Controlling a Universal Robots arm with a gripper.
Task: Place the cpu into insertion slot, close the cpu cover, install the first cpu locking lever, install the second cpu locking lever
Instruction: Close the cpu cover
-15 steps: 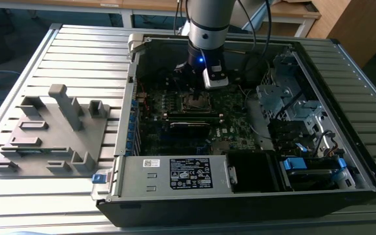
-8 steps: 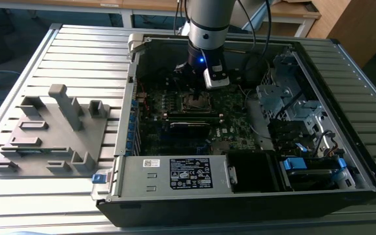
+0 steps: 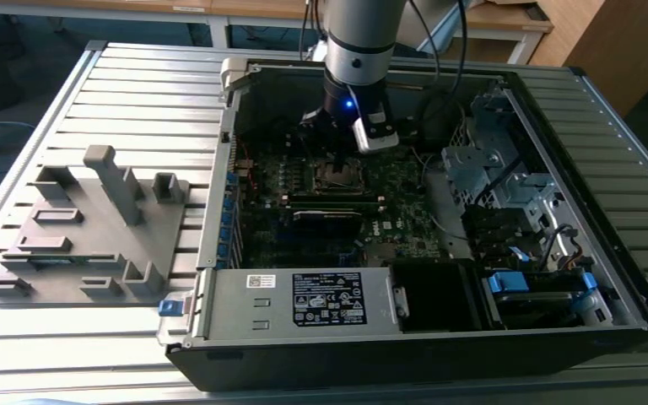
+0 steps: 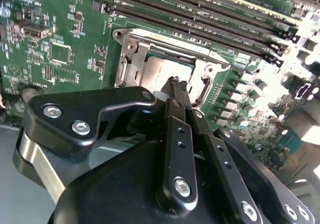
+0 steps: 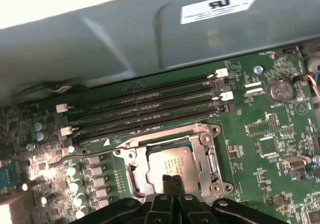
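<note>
One clenched claw, tips at the seated cpu

The gripper (image 5: 172,180), fingers pressed together and grasping nothing, stands with its tips at the edge of the cpu (image 5: 169,160). The cpu lies in the insertion slot (image 3: 339,175), with the cpu cover (image 5: 209,151) apparently flat around it. Whether the levers are latched cannot be told. Pressure is best put on the metal frame, not the chip top, straight down and gently, so the green board (image 5: 260,129) does not flex.

This looks like a robot lab or workshop. A robot arm (image 3: 360,42) reaches into an open computer case (image 3: 414,363) lying on a ribbed metal table (image 3: 132,76). A grey holder with blocks (image 3: 88,236) sits beside the case, and wooden desks (image 3: 515,21) stand behind.
</note>
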